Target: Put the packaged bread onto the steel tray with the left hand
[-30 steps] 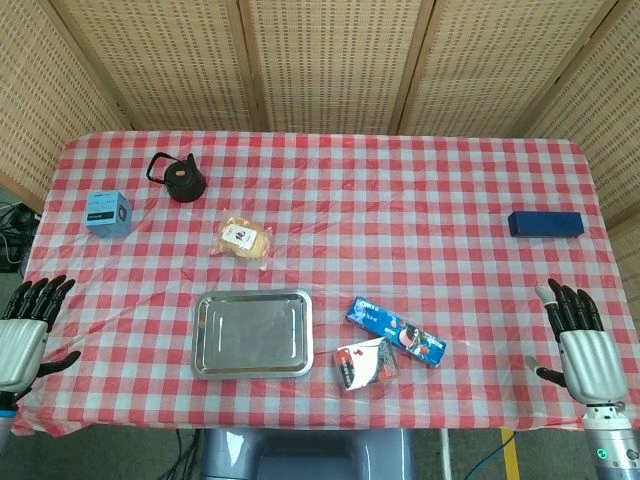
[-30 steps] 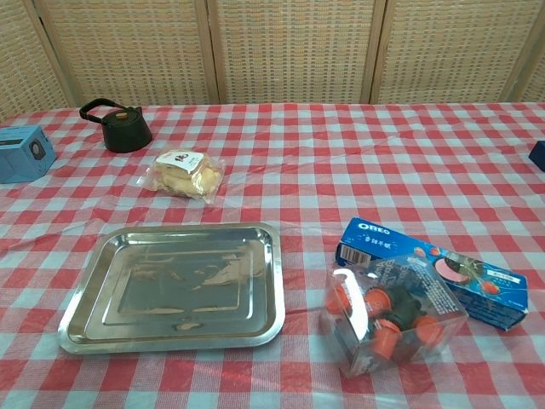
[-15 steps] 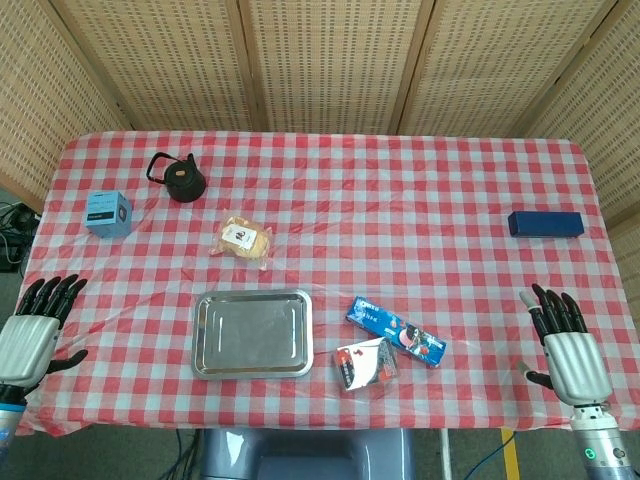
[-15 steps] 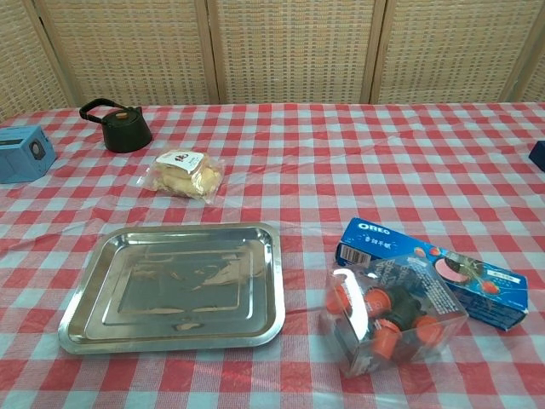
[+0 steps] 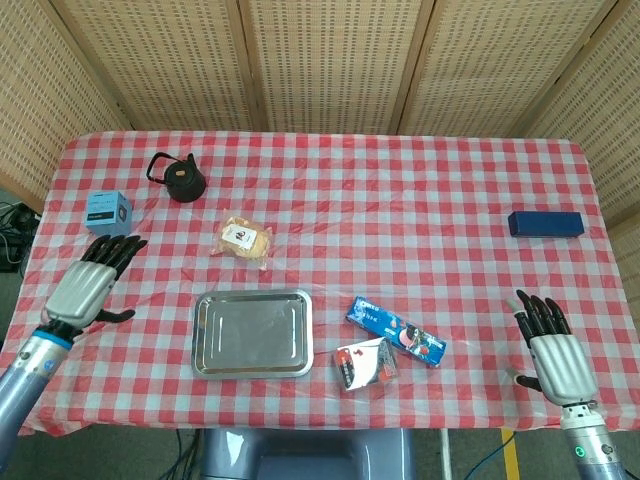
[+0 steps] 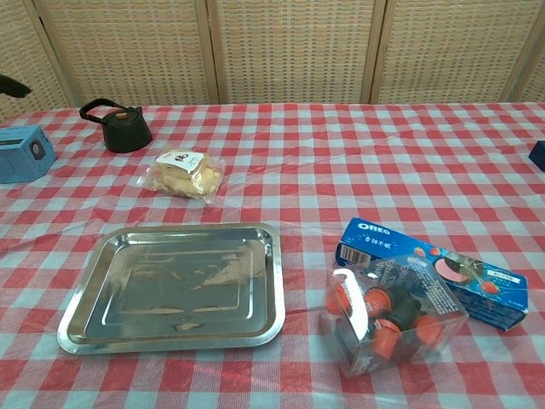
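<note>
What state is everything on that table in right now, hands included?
Packaged bread: sealed, lying on the cloth, not yet on the tray.
Steel tray: empty.
Left hand: fingers spread, holding nothing.
Right hand: fingers spread, holding nothing.
Kettle: upright, lid on.
Cookie box: lying flat.
Clear pack: resting against the cookie box.

High overhead, low frontal (shared tray (image 5: 252,333))

In the chest view only a dark fingertip of the left hand (image 6: 12,84) shows at the left edge; the navy box (image 6: 538,154) is cropped at the right.
</note>
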Tool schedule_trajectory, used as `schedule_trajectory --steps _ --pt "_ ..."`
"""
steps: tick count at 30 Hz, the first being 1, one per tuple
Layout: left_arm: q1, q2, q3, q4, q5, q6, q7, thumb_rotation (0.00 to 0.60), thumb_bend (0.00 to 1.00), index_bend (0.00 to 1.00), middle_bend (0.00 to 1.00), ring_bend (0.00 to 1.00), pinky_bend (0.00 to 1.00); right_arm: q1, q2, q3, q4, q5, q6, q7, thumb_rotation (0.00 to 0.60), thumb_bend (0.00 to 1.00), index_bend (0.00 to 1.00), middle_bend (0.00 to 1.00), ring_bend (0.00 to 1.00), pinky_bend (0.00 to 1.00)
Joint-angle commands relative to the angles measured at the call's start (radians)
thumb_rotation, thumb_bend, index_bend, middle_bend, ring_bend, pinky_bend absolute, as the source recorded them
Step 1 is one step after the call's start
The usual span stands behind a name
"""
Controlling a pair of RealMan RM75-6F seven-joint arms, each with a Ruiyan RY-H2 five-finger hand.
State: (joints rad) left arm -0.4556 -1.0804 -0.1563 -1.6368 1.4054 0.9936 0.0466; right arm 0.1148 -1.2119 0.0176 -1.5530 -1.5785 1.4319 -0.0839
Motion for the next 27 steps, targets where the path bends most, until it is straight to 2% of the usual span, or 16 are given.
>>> schedule_trajectory --steps 1,3,8,11,15,21,27 --pt "-0.156 -0.071 -0.098 0.095 -0.148 -0.122 0.060 0.600 0.07 0.00 0.00 0.00 0.06 0.005 0.003 -0.005 -0.002 0.003 -0.013 0.010 0.600 0.06 0.00 0.00 0.00 0.00" --pt "-0.196 -0.113 -0.114 0.131 -0.210 -0.146 0.113 0.600 0.07 0.00 0.00 0.00 0.10 0.008 0.006 -0.005 0.000 0.001 -0.018 0.018 0.600 0.06 0.00 0.00 0.00 0.00" --pt "-0.304 -0.216 -0.135 0.250 -0.375 -0.240 0.221 0.600 0.07 0.00 0.00 0.00 0.11 0.015 0.012 -0.005 0.008 0.017 -0.038 0.045 0.600 0.06 0.00 0.00 0.00 0.00" --pt "-0.397 -0.297 -0.127 0.367 -0.472 -0.330 0.291 0.600 0.08 0.00 0.00 0.00 0.11 0.024 0.019 0.005 0.017 0.044 -0.063 0.075 0.600 0.06 0.00 0.00 0.00 0.00" --pt "-0.476 -0.356 -0.101 0.454 -0.570 -0.399 0.356 0.600 0.08 0.00 0.00 0.00 0.11 0.030 0.019 0.015 0.030 0.071 -0.081 0.090 0.600 0.06 0.00 0.00 0.00 0.00" --pt "-0.555 -0.446 -0.053 0.569 -0.657 -0.457 0.408 0.600 0.08 0.00 0.00 0.00 0.11 0.035 0.021 0.028 0.045 0.111 -0.102 0.106 0.600 0.06 0.00 0.00 0.00 0.00" --pt "-0.606 -0.509 -0.025 0.650 -0.695 -0.498 0.415 0.600 0.08 0.00 0.00 0.00 0.11 0.038 0.022 0.033 0.054 0.126 -0.111 0.117 0.600 0.06 0.00 0.00 0.00 0.00"
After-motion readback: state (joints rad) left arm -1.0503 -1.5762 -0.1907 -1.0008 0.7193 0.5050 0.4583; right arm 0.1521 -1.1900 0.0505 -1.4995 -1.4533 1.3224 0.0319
